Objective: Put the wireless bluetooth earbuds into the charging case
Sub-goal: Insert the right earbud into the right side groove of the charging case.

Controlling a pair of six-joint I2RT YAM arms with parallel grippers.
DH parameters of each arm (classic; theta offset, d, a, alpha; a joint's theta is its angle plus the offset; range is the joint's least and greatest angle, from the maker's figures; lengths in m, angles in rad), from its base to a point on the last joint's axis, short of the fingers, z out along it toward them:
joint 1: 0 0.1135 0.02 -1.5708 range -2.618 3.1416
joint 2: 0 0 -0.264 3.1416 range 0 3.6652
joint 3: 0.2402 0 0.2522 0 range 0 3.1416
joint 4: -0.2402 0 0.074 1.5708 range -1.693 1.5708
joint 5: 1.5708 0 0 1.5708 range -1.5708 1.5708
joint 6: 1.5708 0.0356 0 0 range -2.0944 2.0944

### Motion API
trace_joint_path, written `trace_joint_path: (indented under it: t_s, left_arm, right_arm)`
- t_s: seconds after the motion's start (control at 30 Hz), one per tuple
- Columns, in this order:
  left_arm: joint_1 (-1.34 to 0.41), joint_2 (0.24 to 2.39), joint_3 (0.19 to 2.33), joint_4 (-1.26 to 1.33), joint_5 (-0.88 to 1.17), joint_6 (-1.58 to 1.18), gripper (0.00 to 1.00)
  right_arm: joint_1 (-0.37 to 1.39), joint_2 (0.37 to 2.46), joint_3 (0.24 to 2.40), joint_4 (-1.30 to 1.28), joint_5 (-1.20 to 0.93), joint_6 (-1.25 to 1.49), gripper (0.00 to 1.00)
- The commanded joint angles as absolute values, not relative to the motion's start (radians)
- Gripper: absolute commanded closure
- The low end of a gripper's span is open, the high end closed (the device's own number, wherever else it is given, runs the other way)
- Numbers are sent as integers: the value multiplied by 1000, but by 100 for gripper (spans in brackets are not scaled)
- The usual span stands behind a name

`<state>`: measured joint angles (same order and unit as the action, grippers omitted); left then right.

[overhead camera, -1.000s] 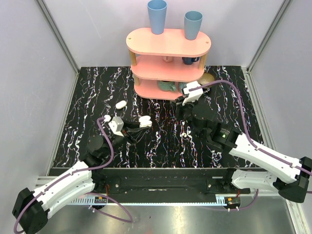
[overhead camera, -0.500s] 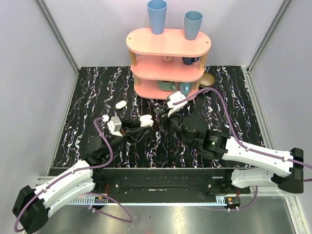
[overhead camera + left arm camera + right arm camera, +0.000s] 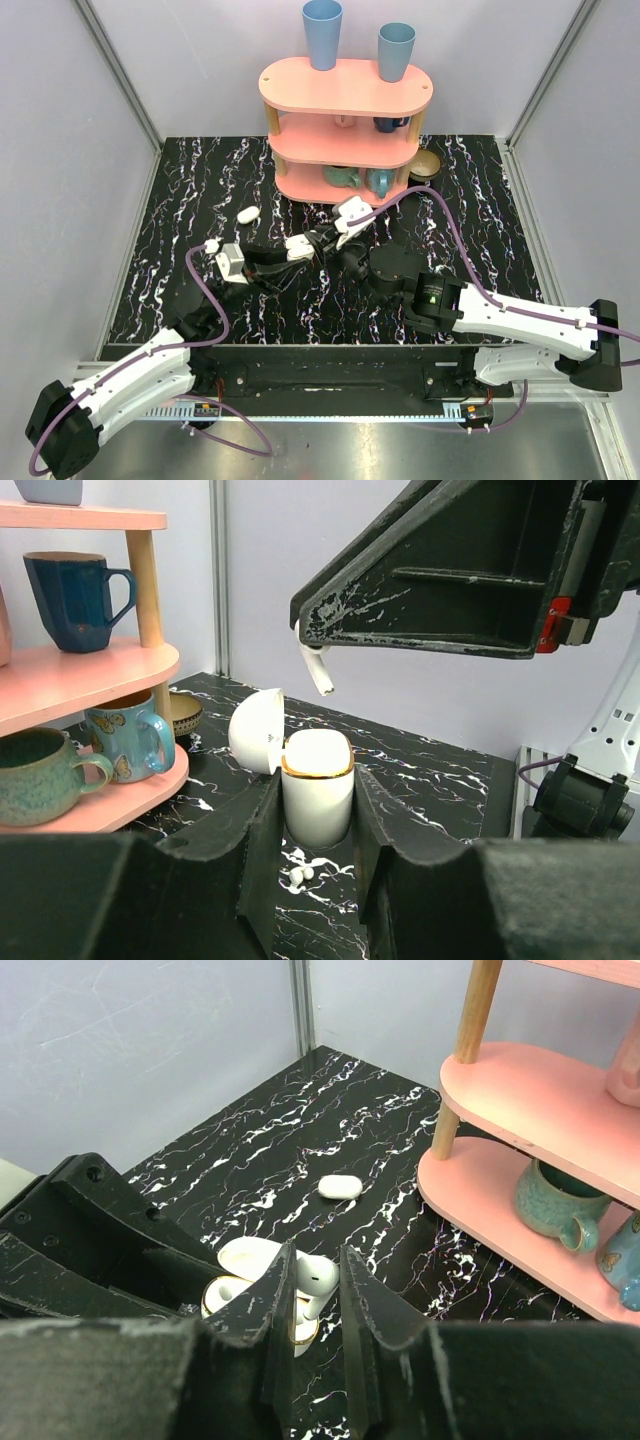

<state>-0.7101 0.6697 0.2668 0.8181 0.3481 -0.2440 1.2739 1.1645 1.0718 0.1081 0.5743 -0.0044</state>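
The white charging case (image 3: 317,780) has a gold rim and stands upright between the fingers of my left gripper (image 3: 317,790), which is shut on it. Its lid (image 3: 255,730) hangs open to the left. My right gripper (image 3: 318,1258) is shut on a white earbud (image 3: 325,1275), holding it just above the case's open mouth (image 3: 225,1295). In the left wrist view the earbud's stem (image 3: 318,670) points down over the case. From above, the two grippers (image 3: 290,257) (image 3: 318,239) meet at the case (image 3: 298,245). A second small white oval piece (image 3: 248,214) lies on the table to the left.
A pink three-tier shelf (image 3: 345,88) stands at the back with two blue cups (image 3: 322,30) on top and mugs (image 3: 75,595) on its lower tiers. A brown bowl (image 3: 427,165) sits beside it. Tiny white bits (image 3: 298,875) lie under the right gripper.
The right arm swung left from the shelf's foot, carrying the earbud to just over the case. The left gripper, holding the case, shifted only slightly.
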Motion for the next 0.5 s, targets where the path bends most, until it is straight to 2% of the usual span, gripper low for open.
trace_joint_path:
  t_s: [0.0,0.47]
  left_arm:
    - [-715,667,265,905,380,-229,100]
    - [-715,644,249,920,367,-236,100]
  right_arm:
    - [1292,1167,1080,141,555,-28,91]
    - [1298,1192,1078,130,538,-38,92]
